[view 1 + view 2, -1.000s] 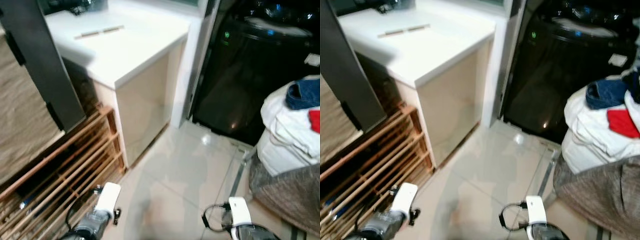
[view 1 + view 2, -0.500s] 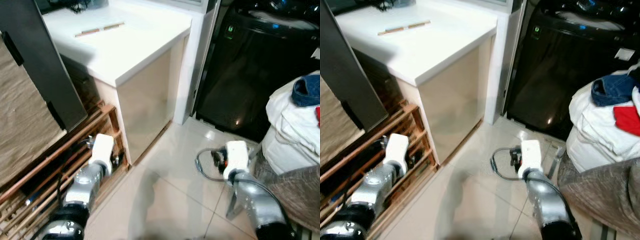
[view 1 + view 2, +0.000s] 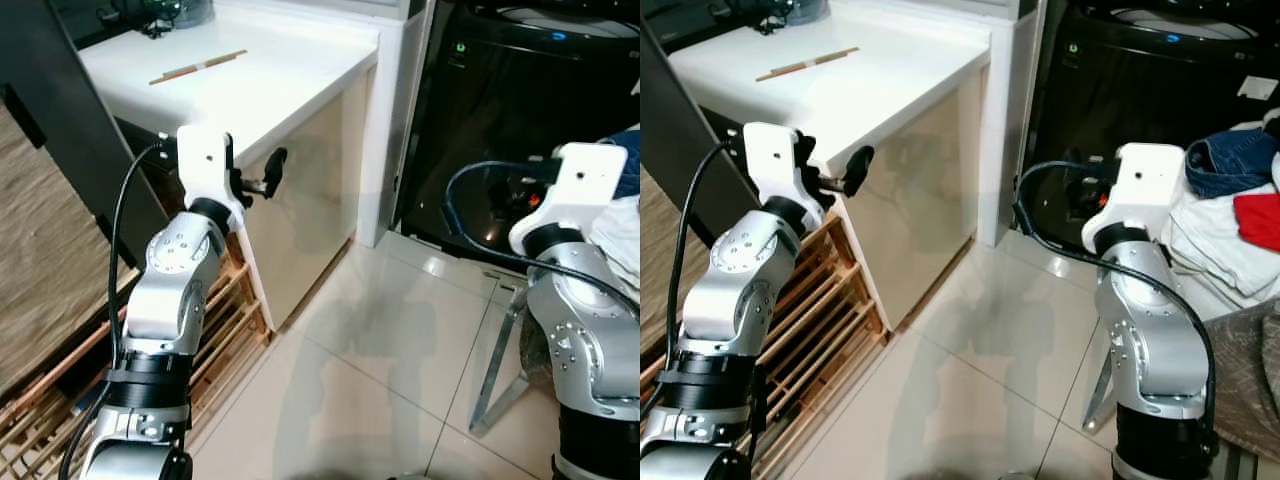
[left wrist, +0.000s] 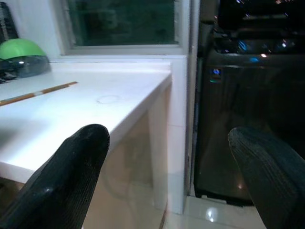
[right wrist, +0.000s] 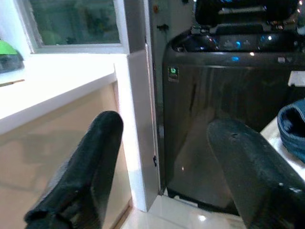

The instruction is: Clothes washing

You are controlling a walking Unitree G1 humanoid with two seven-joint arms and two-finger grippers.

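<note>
Glossy tiled floor (image 3: 380,330), white counter (image 3: 270,75), dark washer (image 3: 1140,90).

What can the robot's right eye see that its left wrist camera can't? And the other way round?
Right eye view: the pile of clothes, white, blue and red, on the robot's right, the wooden rack low on its left, and both silver arms held up.
Left wrist view: the window, a green rounded thing beside it, and the left gripper with its fingers apart.
Both: the white counter with a thin stick lying on it, and the black washing machine.
</note>
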